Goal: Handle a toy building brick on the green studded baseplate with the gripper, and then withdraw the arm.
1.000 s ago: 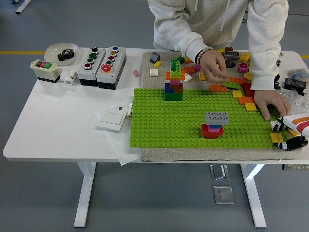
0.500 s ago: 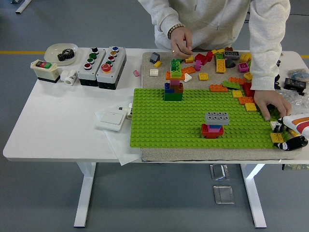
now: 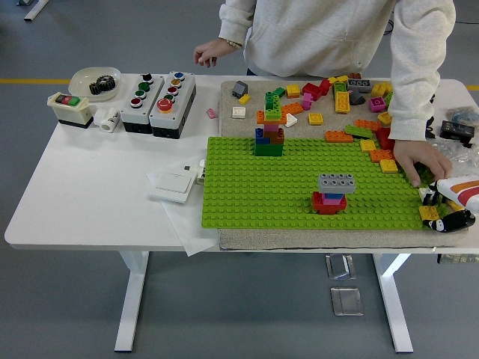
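The green studded baseplate lies on a grey mat in the middle of the table. A grey brick caps a small blue and red stack right of the plate's centre. A taller tower of mixed colours stands at the plate's back edge. My right hand, white, orange and black, sits low at the plate's right edge, next to a yellow brick. One hand of the person rests on the plate's right end, just above my hand. The person's other hand hangs beyond the table's far edge.
Several loose bricks are scattered on the mat behind the plate. Two button boxes, a red and green switch and a bowl holding a gear stand at the back left. A white wall switch lies on paper left of the plate.
The person's free hand left the loose bricks, moved left along the back of the mat and drew off past the table's far edge. My right hand and the other hand stayed put.
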Controlling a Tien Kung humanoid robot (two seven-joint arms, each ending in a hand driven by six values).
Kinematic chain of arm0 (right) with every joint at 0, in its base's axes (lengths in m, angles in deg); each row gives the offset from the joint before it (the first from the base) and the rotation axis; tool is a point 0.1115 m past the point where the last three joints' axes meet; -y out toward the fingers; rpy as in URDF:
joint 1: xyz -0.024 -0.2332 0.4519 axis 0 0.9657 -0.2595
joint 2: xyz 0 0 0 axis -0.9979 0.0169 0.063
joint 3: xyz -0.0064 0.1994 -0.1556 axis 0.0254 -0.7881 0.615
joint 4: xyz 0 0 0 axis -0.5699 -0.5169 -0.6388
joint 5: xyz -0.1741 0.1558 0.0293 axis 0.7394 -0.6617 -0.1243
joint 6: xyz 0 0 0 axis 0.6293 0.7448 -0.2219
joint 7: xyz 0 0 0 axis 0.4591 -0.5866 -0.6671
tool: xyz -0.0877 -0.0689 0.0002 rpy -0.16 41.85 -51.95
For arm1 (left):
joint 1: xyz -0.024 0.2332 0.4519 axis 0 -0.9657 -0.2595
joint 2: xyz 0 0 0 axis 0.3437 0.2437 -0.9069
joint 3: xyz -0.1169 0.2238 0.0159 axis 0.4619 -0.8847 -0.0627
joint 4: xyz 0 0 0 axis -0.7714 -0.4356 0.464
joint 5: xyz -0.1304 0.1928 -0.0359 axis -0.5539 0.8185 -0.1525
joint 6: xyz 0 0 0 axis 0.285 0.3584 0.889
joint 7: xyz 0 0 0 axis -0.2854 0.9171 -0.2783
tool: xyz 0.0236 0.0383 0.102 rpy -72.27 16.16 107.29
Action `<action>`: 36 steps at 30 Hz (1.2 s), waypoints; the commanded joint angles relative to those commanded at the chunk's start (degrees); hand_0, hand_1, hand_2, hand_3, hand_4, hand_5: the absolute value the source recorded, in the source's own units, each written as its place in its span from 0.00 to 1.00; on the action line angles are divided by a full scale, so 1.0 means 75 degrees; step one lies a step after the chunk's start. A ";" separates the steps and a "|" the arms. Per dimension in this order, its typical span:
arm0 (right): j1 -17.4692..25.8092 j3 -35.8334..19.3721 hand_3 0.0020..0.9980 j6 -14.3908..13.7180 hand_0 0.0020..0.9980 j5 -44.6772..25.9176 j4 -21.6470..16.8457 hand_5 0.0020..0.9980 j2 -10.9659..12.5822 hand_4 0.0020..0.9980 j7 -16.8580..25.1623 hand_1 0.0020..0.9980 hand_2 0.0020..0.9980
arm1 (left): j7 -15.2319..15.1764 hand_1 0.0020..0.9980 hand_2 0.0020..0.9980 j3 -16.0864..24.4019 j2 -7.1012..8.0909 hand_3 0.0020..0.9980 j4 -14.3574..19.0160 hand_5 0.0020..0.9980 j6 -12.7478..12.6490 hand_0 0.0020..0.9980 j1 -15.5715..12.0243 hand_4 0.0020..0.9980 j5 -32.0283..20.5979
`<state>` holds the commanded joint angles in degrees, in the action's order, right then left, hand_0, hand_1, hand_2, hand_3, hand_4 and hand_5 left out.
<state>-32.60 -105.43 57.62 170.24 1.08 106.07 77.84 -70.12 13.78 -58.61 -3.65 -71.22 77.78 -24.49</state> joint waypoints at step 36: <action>-0.0133 0.0326 0.57 -0.0313 0.52 0.0504 0.0134 0.35 0.0005 0.73 0.0269 0.52 0.57 | -0.0010 0.73 0.65 -0.0101 0.0002 0.56 0.0000 0.61 0.0004 0.78 0.0002 0.59 -0.0114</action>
<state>-33.59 -102.98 55.27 174.02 2.08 106.11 79.87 -70.20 13.03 -58.60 -3.65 -71.19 77.79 -25.34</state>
